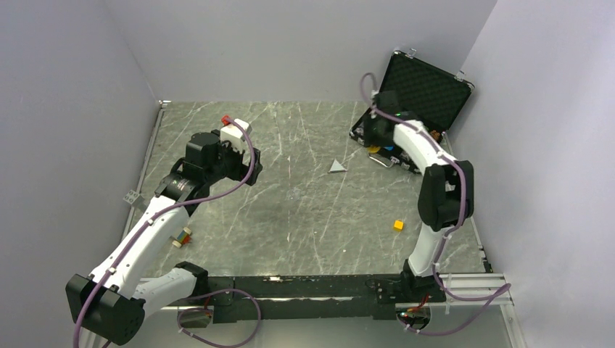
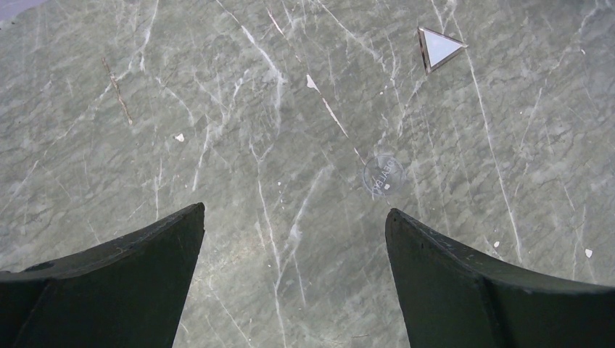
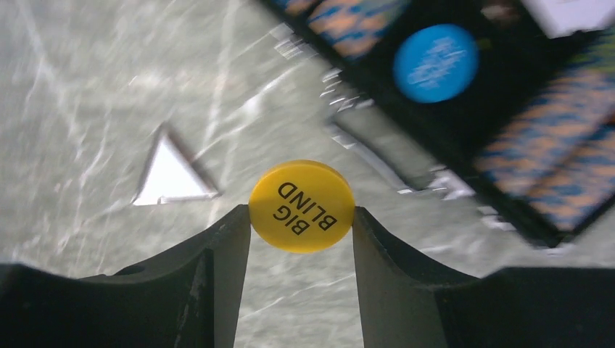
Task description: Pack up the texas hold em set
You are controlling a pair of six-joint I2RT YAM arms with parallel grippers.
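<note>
The black briefcase point(image 1: 424, 90) stands open at the back right, lid up with foam lining. My right gripper point(image 1: 375, 142) is at its front edge, shut on a yellow disc point(image 3: 302, 206) marked BIG BLIND, held by its rim above the table. In the right wrist view a blue disc point(image 3: 435, 63) lies in the case point(image 3: 464, 130) between rows of orange and blue chips point(image 3: 544, 156). My left gripper point(image 2: 294, 217) is open and empty over bare marble at the left middle point(image 1: 243, 156). A clear round disc point(image 2: 383, 175) lies on the table ahead of it.
A white triangle point(image 1: 337, 166) lies mid-table, also in the left wrist view point(image 2: 438, 46) and the right wrist view point(image 3: 170, 174). A small yellow cube point(image 1: 398, 225) sits front right. A white block with a red part point(image 1: 233, 129) and a small coloured piece point(image 1: 181, 238) are on the left.
</note>
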